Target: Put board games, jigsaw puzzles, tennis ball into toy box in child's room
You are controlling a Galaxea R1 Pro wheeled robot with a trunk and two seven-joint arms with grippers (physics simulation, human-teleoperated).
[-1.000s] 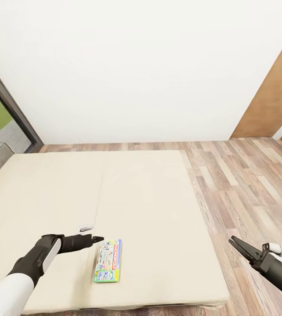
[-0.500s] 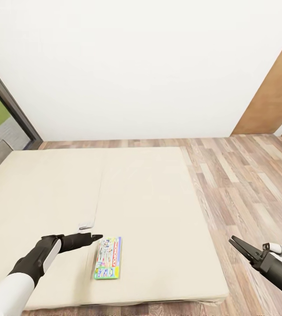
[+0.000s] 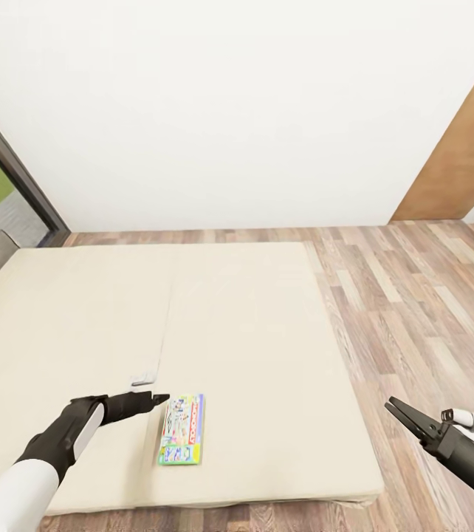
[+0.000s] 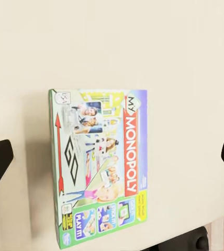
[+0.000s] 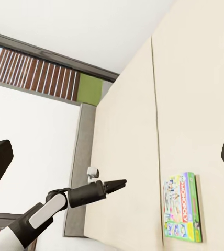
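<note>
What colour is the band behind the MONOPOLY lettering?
Red, on the board game; clearest in the left wrist view.

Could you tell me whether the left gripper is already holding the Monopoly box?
No, the Monopoly box lies flat on the bed, and the left gripper hangs beside it without touching.

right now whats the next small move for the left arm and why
Probably lower the left gripper over the Monopoly box: the box lies flat on the bed just beside the fingertips, untouched, and the left wrist view shows the fingers wide apart on either side of it.
</note>
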